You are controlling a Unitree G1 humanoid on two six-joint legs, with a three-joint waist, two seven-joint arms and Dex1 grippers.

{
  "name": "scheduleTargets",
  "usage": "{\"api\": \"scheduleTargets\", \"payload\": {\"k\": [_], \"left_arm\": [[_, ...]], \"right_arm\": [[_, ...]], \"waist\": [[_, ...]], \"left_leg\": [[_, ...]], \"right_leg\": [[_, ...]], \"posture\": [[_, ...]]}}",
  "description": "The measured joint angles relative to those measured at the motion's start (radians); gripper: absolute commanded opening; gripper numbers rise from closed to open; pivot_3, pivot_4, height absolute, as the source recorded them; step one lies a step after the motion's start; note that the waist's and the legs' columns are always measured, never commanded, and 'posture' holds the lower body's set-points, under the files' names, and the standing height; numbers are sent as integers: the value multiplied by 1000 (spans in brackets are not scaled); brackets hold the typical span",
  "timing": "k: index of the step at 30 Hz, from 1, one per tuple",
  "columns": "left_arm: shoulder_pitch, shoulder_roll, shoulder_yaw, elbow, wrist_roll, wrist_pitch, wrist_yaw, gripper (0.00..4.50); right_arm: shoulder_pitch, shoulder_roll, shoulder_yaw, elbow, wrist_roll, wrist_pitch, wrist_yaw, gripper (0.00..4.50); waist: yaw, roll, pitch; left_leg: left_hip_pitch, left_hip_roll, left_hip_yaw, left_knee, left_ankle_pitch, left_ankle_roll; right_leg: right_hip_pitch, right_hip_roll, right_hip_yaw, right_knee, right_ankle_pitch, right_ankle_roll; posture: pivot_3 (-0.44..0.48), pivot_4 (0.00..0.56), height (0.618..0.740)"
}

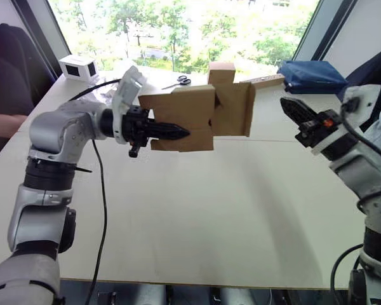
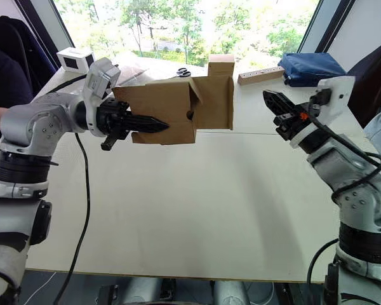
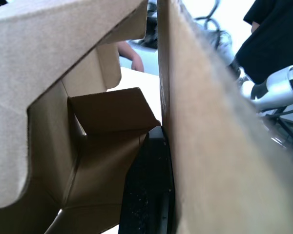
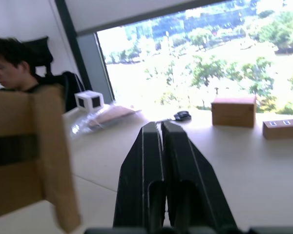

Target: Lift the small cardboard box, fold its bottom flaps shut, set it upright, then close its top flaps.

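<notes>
Small cardboard box [image 1: 197, 117]: aloft above the table [image 1: 197, 216], flaps splayed. Left gripper [image 1: 168, 131] clamped on one wall panel. Right gripper [image 2: 276, 108] apart from the box, fingers pressed together, empty. Step: folding bottom flaps; steady the hold, push flaps inward with the right. Left wrist view shows the interior, one flap seemingly part-folded; head views do not.

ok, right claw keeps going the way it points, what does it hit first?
Probably the window beyond the table: the right claw, shut, points past the small cardboard box held up by the left claw. Depth unclear.
</notes>
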Motion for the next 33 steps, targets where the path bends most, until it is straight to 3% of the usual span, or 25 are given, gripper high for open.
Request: {"api": "scheduleTargets", "payload": {"k": [9, 19, 28, 33], "left_arm": [[-9, 1, 0, -1, -2, 4, 7, 0], [-27, -12, 0, 51, 4, -10, 12, 0], [-62, -29, 1, 77, 3, -16, 14, 0], [-62, -30, 2, 76, 1, -12, 18, 0]], "right_arm": [[-58, 183, 116, 40, -60, -23, 21, 100], [-25, 298, 113, -128, 161, 14, 12, 100], [23, 409, 133, -143, 199, -18, -27, 100], [36, 460, 140, -116, 199, -52, -25, 1962]], "waist": [[-14, 0, 0], [-16, 0, 0], [-17, 0, 0], [-18, 1, 0]], "left_leg": [[0, 0, 0, 0, 0, 0], [0, 0, 0, 0, 0, 0], [0, 0, 0, 0, 0, 0], [0, 0, 0, 0, 0, 0]], "right_leg": [[0, -1, 0, 0, 0, 0], [0, -1, 0, 1, 0, 0], [0, -1, 0, 1, 0, 0], [0, -1, 0, 1, 0, 0]], "posture": [[0, 150, 740], [0, 150, 740], [0, 150, 740], [0, 150, 740]]}}
